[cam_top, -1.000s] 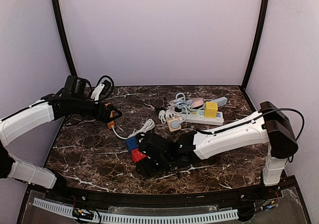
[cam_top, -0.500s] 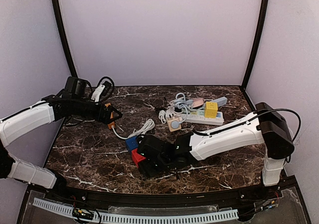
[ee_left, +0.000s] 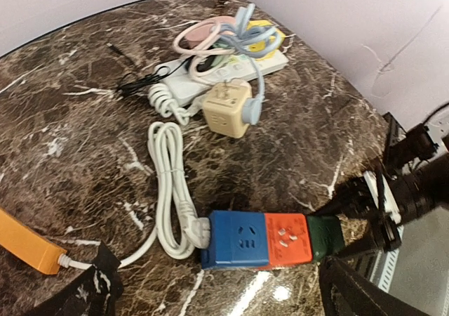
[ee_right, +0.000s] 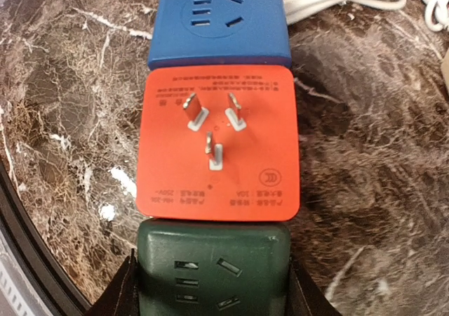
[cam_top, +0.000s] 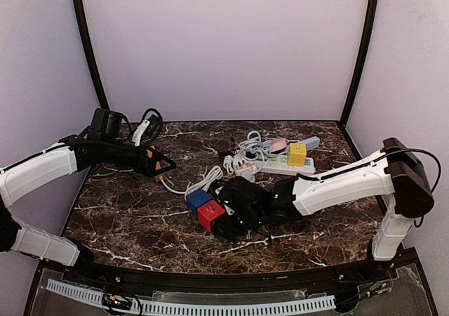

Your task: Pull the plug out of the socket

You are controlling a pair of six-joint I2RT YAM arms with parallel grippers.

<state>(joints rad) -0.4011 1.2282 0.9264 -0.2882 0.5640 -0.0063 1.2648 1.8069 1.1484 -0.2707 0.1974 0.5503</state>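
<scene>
- The white plug (ee_left: 193,226) sits in the blue socket cube (ee_left: 235,239), lower middle of the left wrist view, on the counter (ee_left: 84,119).
- I judge it light, rigid and slick; I'd pinch its body, not the limp cable (ee_left: 165,175).
- My right end effector (ee_right: 214,291) is clenched on the green cube (ee_right: 210,256); my left end effector (cam_top: 161,166) is spread, empty.

Socket row: blue cube (ee_left: 238,239), red cube (ee_left: 284,239) and green cube (ee_left: 324,235) are lying flat, joined in one line. The red cube is showing three metal prongs facing up.
Plug: white plug (ee_left: 195,226), cable trailing, is sitting in the blue cube's side opposite the red cube.
</scene>
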